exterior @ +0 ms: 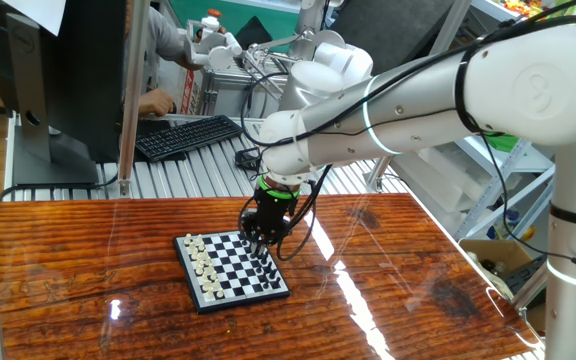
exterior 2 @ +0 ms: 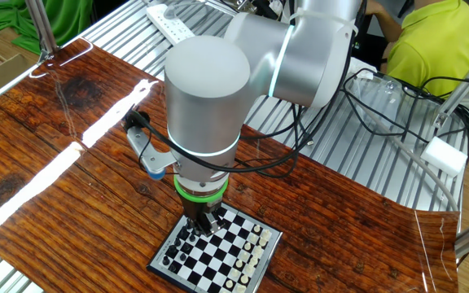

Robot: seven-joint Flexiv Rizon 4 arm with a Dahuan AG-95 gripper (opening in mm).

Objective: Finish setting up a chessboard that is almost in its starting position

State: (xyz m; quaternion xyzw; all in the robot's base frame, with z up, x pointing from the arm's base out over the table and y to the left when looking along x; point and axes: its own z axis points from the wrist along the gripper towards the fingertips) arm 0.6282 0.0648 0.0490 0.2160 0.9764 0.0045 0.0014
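- One fixed view shows the chessboard (exterior: pixel 231 267) lying flat on the wooden desk (exterior: pixel 88 280), toward the middle of the desk, with white pieces (exterior: pixel 201 263) along its 9 o'clock edge and black pieces (exterior: pixel 267 268) along its 3 o'clock edge.
- From the other fixed view, the same board (exterior 2: pixel 218 252) sits near the 6 o'clock edge of the picture, directly under the arm's wrist.
- Hanging over the black side of the board, the tool (exterior: pixel 259 240) has its fingertips down among or just above the black pieces (contact is too small to make out).
- The fingers are nearly closed, but whether they are pinching a piece cannot be told; the wrist hides them in the other fixed view, and they merge with the dark pieces in the first.
- My judgement on progress: the white rows look filled and orderly, so that side seems done.
- What appears left is on the black side, where the tool is working; which square is wrong or vacant cannot be read at this size.
- A black keyboard (exterior: pixel 188 136) lies off the desk at 12 o'clock, apart from the board and no part of the job.
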